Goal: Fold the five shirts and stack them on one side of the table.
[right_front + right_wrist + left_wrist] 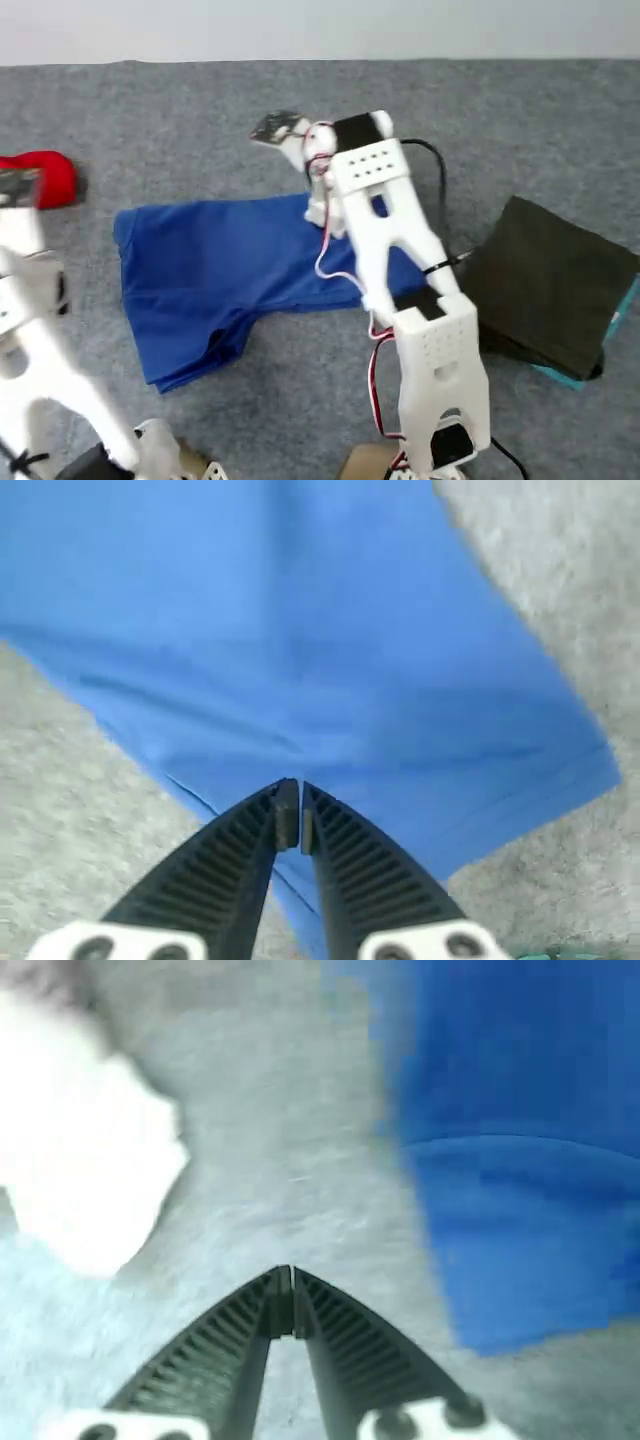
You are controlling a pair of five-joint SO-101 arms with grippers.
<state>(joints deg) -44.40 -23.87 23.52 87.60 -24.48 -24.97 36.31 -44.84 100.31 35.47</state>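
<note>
Sitting beside the blue shirt (210, 260), a dark folded stack (550, 285) shows overhead.

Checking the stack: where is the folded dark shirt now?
In the high view the dark shirt lies folded at the right side of the table, atop a teal piece, beside the blue shirt.

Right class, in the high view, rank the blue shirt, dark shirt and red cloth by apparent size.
1. Blue shirt, largest.
2. Dark shirt, folded.
3. Red cloth, smallest, though partly hidden.
</note>
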